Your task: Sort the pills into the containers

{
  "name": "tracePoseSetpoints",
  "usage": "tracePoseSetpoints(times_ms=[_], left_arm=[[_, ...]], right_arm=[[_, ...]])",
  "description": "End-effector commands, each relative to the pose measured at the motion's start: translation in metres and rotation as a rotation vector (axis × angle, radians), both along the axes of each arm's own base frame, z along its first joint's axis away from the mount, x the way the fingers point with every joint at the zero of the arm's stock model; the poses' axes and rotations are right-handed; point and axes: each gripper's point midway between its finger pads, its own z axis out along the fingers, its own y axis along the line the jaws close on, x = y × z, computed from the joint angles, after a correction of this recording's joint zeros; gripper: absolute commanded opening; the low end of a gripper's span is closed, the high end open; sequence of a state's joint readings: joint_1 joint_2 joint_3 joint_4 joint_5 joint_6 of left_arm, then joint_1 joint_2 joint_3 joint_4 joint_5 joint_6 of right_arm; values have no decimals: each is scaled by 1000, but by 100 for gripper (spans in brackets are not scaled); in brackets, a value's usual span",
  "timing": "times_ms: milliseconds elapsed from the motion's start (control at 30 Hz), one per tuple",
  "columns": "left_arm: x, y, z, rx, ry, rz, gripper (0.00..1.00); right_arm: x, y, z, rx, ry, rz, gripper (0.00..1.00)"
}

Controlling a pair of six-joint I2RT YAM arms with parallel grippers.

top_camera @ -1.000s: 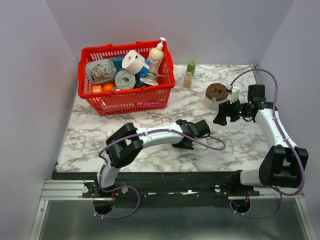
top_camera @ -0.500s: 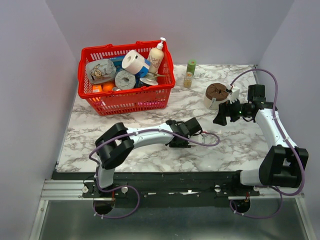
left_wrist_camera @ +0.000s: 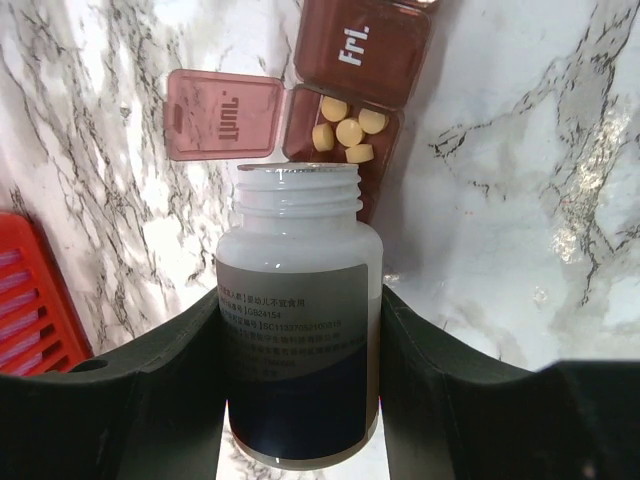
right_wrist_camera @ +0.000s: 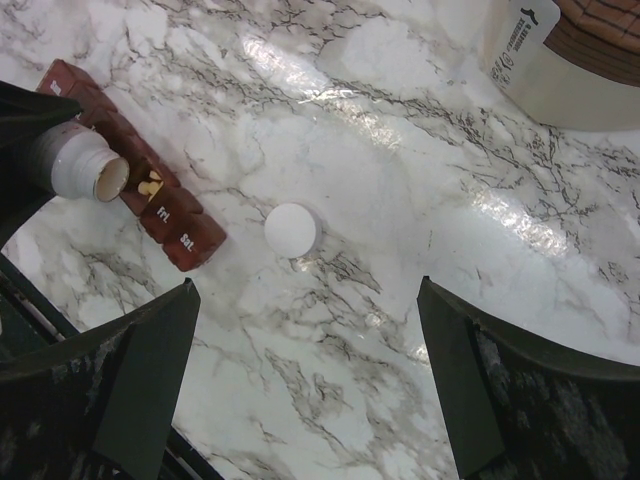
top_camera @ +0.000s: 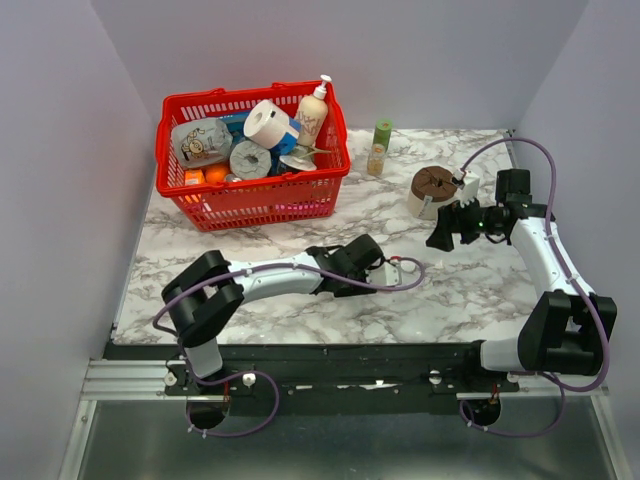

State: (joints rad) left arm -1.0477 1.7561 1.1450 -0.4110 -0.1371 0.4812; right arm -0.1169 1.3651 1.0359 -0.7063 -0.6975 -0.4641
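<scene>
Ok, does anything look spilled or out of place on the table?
No spill: the yellow pills sit inside the open compartment. Only the white cap lies loose on the marble beside the pill box.

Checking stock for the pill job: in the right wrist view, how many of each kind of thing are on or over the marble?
White pill bottle: 1
White cap: 1
Red-brown pill organiser: 1
Cream tub: 1
Total: 4

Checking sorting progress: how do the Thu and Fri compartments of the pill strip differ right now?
The Thu compartment has its lid flipped open sideways; the Fri compartment is shut. Thu shows yellow pills inside; Fri's contents are hidden under its lid. Both are red-brown squares, neighbours in one row.
</scene>
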Motion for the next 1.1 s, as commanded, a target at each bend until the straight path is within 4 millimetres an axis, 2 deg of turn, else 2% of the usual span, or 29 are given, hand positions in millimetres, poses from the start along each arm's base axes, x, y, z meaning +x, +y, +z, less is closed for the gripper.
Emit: tracePoseSetpoints(times_ms=[0,33,67,100,133,167,200,267,333,367,400,467,500,567,600,700,800,900,933,967,1000,1033,1067], left_arm=[[6,-21,29,-240,-26,-1,0],[6,-22,33,-274,-28,3,0],[2,-16,24,-281,-15,3,0],[6,-21,40,-354,-52,1,0],[5,-22,43,-395,-40,0,0],[1,-15,35,-401,-26,6,0],[3,-22,53,-490,-54,-9,0],[2,-20,61,-567,-62,2,0],[-4,-20,81,-707,-91,-20,0],[-9,-12,75,-743,-72,3,0],[-9,-16,105,-856,-122,-14,0],[-20,-18,124,-959,-106,-41,0],[-29,-17,150,-1073,-97,-49,0],[-44,-13,182,-1232,-89,-86,0],[-58,-2,207,-1385,-100,-110,0],[-75,17,237,-1563,-128,-151,0],[-87,23,261,-1687,-141,-223,0],[-90,14,272,-1711,-135,-283,0],[-91,13,276,-1717,-134,-302,0],[-91,12,278,-1719,-139,-316,0],[-92,11,281,-1715,-134,-324,0],[-94,9,279,-1701,-130,-335,0],[-93,9,277,-1680,-142,-336,0]], right_arm=[[-3,1,2,19,7,10,100],[-3,2,2,19,6,13,100],[-3,1,1,18,6,14,100],[-3,1,1,18,6,14,100],[-3,2,1,19,5,15,100],[-3,2,1,19,3,16,100],[-3,2,1,20,1,18,100],[-3,2,1,20,-5,21,100],[-4,4,4,28,-18,34,100],[-5,5,4,29,-25,44,100],[-6,6,5,34,-31,54,100],[-7,10,9,44,-57,82,100],[-9,13,11,59,-66,100,100],[-10,14,18,55,-115,125,100],[-10,15,22,54,-135,134,100],[-9,17,42,43,-241,163,100],[-10,24,60,49,-380,213,100],[-16,41,61,143,-440,304,100],[-31,52,59,224,-405,367,100],[-33,54,60,189,-491,475,100],[-36,59,51,213,-453,528,100],[-51,62,45,235,-380,555,100],[-47,60,45,198,-432,612,100]])
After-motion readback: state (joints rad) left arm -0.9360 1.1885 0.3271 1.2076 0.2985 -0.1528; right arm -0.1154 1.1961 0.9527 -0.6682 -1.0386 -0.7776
